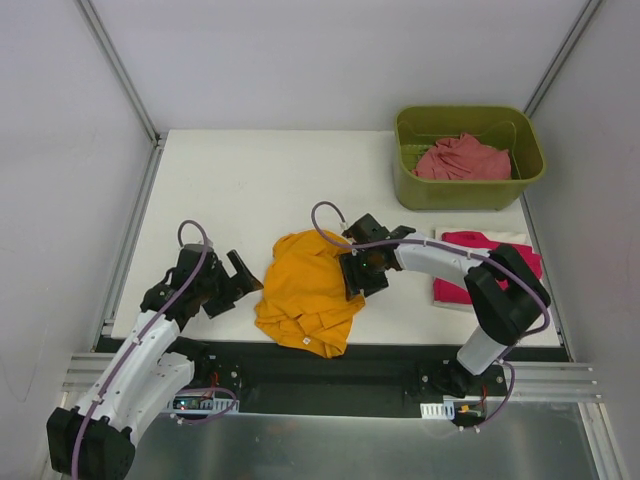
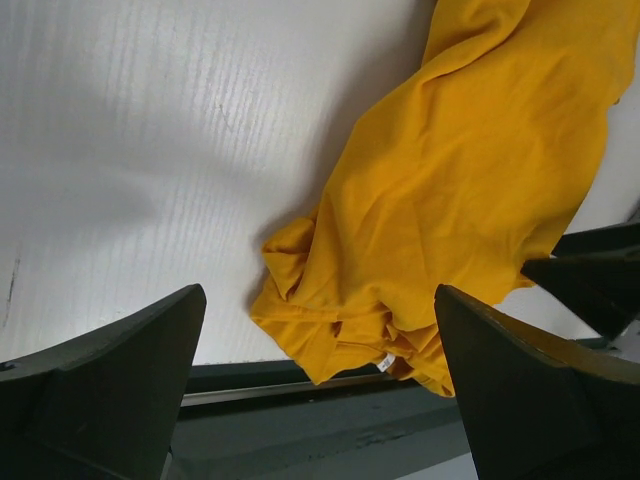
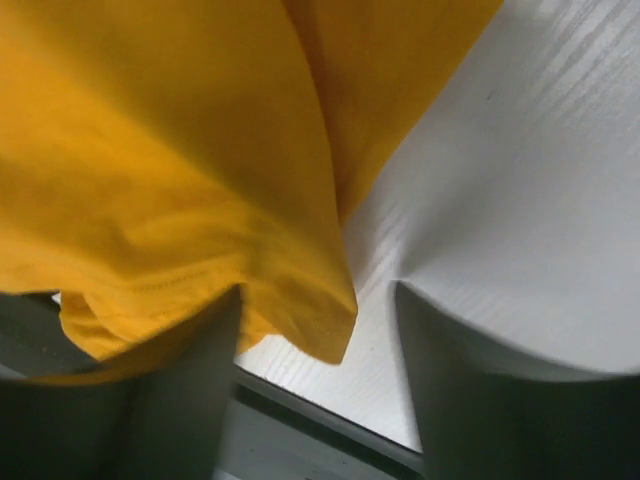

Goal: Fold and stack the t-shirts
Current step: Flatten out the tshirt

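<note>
The orange-yellow t-shirt (image 1: 305, 290) lies crumpled at the table's front middle; it also shows in the left wrist view (image 2: 450, 190) and the right wrist view (image 3: 170, 150). My left gripper (image 1: 243, 283) is open and empty just left of it (image 2: 315, 300). My right gripper (image 1: 352, 278) is open at the shirt's right edge; a corner of the cloth hangs between its jaws (image 3: 318, 300) and drapes over one finger (image 3: 190, 380). The magenta t-shirt (image 1: 462, 240) lies folded at the right, partly hidden by my right arm. The salmon-pink t-shirt (image 1: 462, 158) lies bunched in the bin.
The olive-green bin (image 1: 468, 190) stands at the back right corner. The table's front edge and a dark rail (image 2: 330, 410) run just below the orange shirt. White walls close in the left, right and back.
</note>
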Robot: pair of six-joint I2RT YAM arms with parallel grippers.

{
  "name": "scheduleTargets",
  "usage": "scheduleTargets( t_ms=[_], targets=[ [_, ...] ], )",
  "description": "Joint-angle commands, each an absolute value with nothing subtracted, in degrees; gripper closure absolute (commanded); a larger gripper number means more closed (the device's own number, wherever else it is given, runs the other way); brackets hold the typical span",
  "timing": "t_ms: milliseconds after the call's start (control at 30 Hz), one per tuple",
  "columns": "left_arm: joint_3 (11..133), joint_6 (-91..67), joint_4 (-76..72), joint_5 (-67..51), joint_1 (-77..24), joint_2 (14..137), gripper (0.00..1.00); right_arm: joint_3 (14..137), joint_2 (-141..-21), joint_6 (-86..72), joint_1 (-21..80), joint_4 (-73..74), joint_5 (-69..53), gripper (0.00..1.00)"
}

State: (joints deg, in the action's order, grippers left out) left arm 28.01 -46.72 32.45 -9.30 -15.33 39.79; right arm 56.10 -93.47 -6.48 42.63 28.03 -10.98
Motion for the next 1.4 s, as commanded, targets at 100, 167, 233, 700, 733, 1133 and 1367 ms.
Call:
scheduleTargets(
  t_ms=[100,167,233,700,733,1133,1367],
  targets=[
    [25.7,-47.7,32.5,-14.2,-15.3,40.5,0.01,60.5,-94.9,-8.9,42.7,28.3,-6.5,0.82],
    [25.4,-47.7,32.5,-14.8,-15.3,40.5,0.01,61.6,-93.3,-9.0,42.4,28.6,-5.8,0.90],
    [25.2,-47.5,32.5,-15.7,-15.3,40.6,0.01,63.9,-90.8,-9.0,41.9,30.1,-4.5,0.94],
    [22.1,-44.3,29.5,-19.3,-15.6,39.7,0.01,71.4,-77.5,-13.3,29.6,31.9,-0.4,0.97],
    [21.1,-44.2,28.3,-20.1,-15.6,39.6,0.01,71.2,-77.2,-13.8,27.4,32.0,1.5,0.97],
    [19.4,-48.7,14.7,-19.6,-21.2,50.8,0.35,66.6,-70.3,-11.2,21.4,33.5,3.6,0.96],
    [27.2,-47.6,12.7,-11.0,-27.3,63.2,0.67,65.0,-68.2,-10.1,21.1,33.0,2.3,0.96]
  ],
)
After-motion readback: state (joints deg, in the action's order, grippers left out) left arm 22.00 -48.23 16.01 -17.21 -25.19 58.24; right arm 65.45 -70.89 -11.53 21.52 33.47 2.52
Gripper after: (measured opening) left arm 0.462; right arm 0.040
